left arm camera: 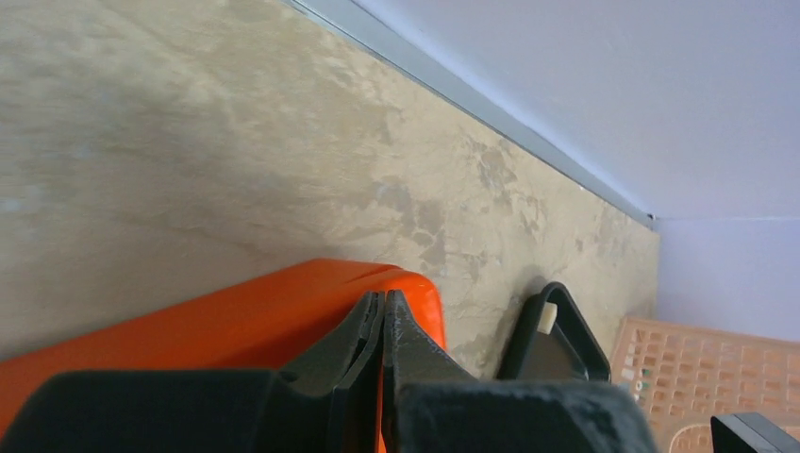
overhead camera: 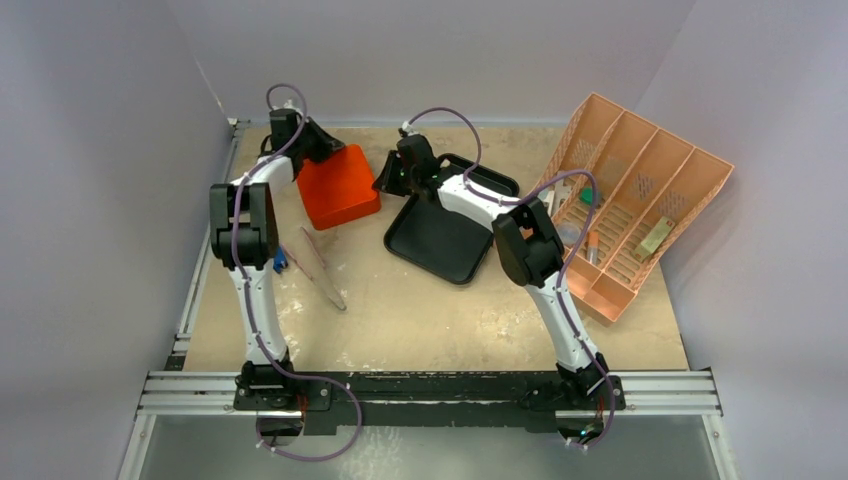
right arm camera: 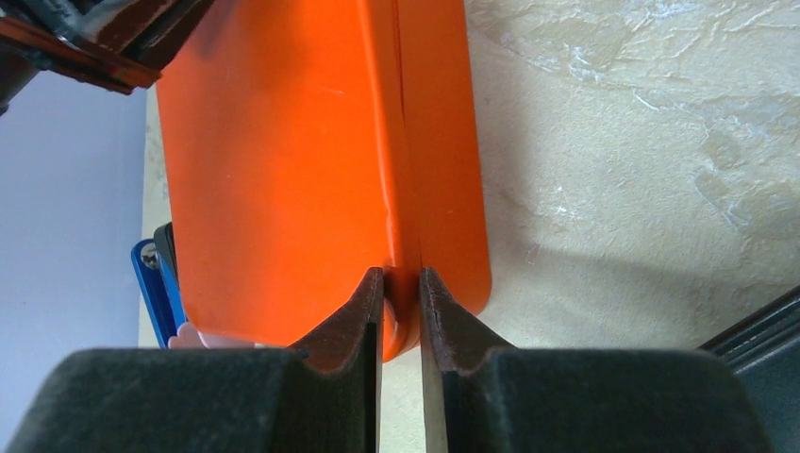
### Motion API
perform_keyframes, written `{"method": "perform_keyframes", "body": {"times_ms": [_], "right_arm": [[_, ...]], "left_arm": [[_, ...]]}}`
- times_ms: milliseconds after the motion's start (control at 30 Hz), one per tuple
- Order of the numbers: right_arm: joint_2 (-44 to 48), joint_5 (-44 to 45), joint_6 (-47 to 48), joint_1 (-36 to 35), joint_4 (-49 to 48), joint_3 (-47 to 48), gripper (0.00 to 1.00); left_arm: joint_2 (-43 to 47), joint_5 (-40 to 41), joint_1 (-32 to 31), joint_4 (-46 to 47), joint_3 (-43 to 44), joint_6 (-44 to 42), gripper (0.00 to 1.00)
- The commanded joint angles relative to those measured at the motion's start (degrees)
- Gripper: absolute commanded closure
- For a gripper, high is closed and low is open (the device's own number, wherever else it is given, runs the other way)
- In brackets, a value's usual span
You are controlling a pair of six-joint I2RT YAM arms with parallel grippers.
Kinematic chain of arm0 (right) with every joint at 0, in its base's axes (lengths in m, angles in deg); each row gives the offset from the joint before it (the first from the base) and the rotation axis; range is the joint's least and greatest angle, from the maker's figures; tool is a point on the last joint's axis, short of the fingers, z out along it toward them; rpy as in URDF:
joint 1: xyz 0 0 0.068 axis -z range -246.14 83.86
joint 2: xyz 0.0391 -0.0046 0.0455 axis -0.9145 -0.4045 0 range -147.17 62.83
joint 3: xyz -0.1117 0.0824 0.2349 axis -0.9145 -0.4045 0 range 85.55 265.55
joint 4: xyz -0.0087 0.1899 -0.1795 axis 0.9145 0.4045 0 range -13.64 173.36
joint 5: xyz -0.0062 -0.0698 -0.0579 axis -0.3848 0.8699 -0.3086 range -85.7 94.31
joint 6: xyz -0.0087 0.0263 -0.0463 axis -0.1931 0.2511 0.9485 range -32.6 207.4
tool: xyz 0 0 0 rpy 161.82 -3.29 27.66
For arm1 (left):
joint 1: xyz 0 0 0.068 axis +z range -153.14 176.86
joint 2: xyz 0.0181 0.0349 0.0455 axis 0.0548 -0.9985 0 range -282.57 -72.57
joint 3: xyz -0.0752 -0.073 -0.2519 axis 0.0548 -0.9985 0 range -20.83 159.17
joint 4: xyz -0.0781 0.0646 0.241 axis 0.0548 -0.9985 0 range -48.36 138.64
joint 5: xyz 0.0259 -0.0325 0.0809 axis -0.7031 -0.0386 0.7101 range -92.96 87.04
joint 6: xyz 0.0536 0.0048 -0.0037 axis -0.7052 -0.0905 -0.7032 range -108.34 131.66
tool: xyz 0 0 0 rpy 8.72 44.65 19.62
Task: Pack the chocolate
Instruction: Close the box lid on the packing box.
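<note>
Overhead and wrist views of a two-arm packing station. The table (overhead camera: 420,310) is a mottled tan surface enclosed by pale walls. At its right edge lies the compartment rack (overhead camera: 640,190), peach-coloured perforated plastic with four long bays, set at an angle, with a few small items in the bays. The black tray (overhead camera: 440,240), rectangular and shallow, sits mid-table between the rack and the orange box (overhead camera: 340,190), which is smooth-sided with rounded corners and lies just beside the tray.

The left gripper (left arm camera: 384,307) is at the box's far edge, near its far right corner, with its jaws together and their tips against the orange shell; whether a thin edge is caught between them cannot be told. The right gripper (right arm camera: 401,283) meets the box's right side, jaws clamped on a narrow orange flange. A brown strip (overhead camera: 322,265) and a blue object (overhead camera: 280,262) lie beside the left arm (overhead camera: 245,230).

The chocolate cannot be identified in any view; a pale patch (left arm camera: 546,317) at the tray's corner is too small to name
</note>
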Motion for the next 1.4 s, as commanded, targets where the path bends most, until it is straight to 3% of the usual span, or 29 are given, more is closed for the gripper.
{"method": "perform_keyframes", "body": {"times_ms": [0, 67, 267, 400, 567, 833, 933, 1167, 1267, 1367], "right_arm": [[-3.8, 0.1, 3.1, -1.0, 9.1, -1.3, 0.84], [-3.3, 0.6, 3.7, -1.0, 9.2, -1.7, 0.83], [-2.6, 0.6, 3.5, -1.0, 9.3, -1.4, 0.83], [-2.6, 1.2, 3.7, -1.0, 9.7, -0.7, 0.83], [-2.6, 1.5, 4.1, -1.0, 9.7, -0.9, 0.82], [-3.2, 1.5, 5.9, -1.0, 13.7, 2.1, 0.81], [-2.0, 2.2, 6.1, -0.9, 14.2, 2.1, 0.77], [-1.0, 3.3, 7.1, -0.6, 15.9, 9.2, 0.58], [-0.3, 5.0, 8.9, -0.3, 15.5, 13.3, 0.59], [-0.1, 6.6, 12.9, -0.3, 11.7, 16.0, 0.68]], "left_arm": [[-5.0, -0.6, -1.1, -8.4, 1.1, -4.7, 1.0], [-3.0, -3.1, -2.1, -5.5, 1.2, -1.5, 1.0], [3.9, 4.4, -5.2, -14.3, 14.3, -4.3, 1.0], [9.2, 12.3, -6.6, -18.6, 13.9, -7.5, 1.0], [8.1, 17.0, -6.6, -21.0, 9.0, -8.6, 1.0], [-8.1, 9.1, -5.6, -23.3, 10.0, -7.8, 1.0], [-4.4, 10.4, -5.5, -21.3, 7.8, -7.5, 1.0], [1.5, 9.0, -3.3, -25.3, 15.0, -8.5, 1.0], [4.4, 7.6, -2.8, -24.4, 15.2, -7.6, 1.0], [6.7, 8.8, -0.3, -24.0, 14.8, -6.8, 1.0]]}}
